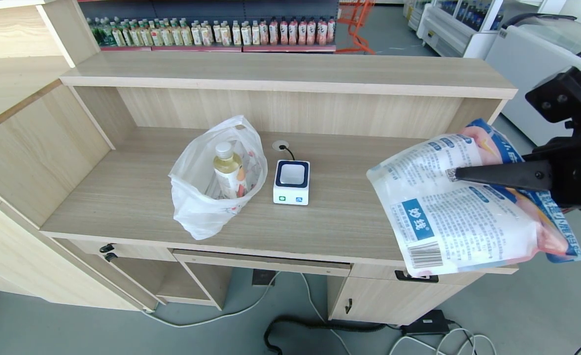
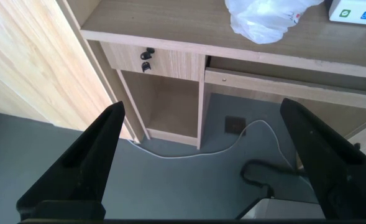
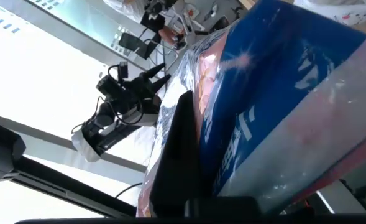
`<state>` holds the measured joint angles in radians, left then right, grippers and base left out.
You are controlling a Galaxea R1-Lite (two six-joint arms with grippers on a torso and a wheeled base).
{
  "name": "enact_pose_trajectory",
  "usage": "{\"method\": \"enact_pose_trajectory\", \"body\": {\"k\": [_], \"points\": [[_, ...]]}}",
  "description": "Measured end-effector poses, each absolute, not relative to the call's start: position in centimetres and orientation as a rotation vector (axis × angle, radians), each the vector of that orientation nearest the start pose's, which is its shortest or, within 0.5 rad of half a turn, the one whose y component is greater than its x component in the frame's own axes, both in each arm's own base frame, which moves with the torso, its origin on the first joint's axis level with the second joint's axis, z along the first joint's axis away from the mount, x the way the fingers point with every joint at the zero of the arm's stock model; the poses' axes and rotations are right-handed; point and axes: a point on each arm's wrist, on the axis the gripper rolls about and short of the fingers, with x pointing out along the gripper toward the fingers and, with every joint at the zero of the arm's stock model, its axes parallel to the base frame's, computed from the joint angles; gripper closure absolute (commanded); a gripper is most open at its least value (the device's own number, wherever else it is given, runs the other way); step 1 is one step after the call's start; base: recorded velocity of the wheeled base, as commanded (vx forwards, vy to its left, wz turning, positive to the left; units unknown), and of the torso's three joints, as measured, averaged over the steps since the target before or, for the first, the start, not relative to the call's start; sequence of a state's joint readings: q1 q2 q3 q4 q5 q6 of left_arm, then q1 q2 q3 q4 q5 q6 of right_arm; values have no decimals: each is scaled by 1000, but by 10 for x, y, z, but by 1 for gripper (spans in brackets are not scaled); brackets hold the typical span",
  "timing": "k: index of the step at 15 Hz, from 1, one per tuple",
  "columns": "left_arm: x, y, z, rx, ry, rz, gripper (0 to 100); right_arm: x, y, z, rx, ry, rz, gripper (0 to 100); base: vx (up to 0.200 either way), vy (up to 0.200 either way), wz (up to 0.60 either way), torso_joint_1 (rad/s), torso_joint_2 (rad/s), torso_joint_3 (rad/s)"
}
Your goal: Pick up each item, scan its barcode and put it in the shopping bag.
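The wooden counter (image 1: pixel 349 212) carries the white shopping bag (image 1: pixel 196 207), its mouth open. We hold the food pouch (image 1: pixel 448 212) in the air off the counter's right end, well apart from the small white barcode scanner (image 1: pixel 291 182) that sits just beside the bag. A capped drink bottle (image 1: pixel 227 170) is already bagged, so we judge the scanning step is in hand. Next the pouch must go left over the scanner, with its barcode (image 1: pixel 424 255) at the lower corner turned to face the window. Our right gripper (image 1: pixel 467 174) pinches the pouch, one finger (image 3: pixel 179 155) across the print. Our left gripper (image 2: pixel 201 109) hangs above counter height before the counter front, jaws spread wide, holding nothing.
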<state>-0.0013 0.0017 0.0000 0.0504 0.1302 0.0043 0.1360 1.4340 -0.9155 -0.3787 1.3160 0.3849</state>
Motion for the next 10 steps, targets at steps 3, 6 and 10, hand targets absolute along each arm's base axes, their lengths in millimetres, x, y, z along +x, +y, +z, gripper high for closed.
{"method": "enact_pose_trajectory", "body": {"k": [3,6,10], "points": [[-23,3,70,8,52,128,0,224,55,264,399,409,1418,100,0,0,0,0,0,0],[-23,3,70,8,52,128,0,221,55,261,402,416,1420,100,0,0,0,0,0,0],[-23,3,70,8,53,128,0,220,55,262,400,413,1421,100,0,0,0,0,0,0]]}}
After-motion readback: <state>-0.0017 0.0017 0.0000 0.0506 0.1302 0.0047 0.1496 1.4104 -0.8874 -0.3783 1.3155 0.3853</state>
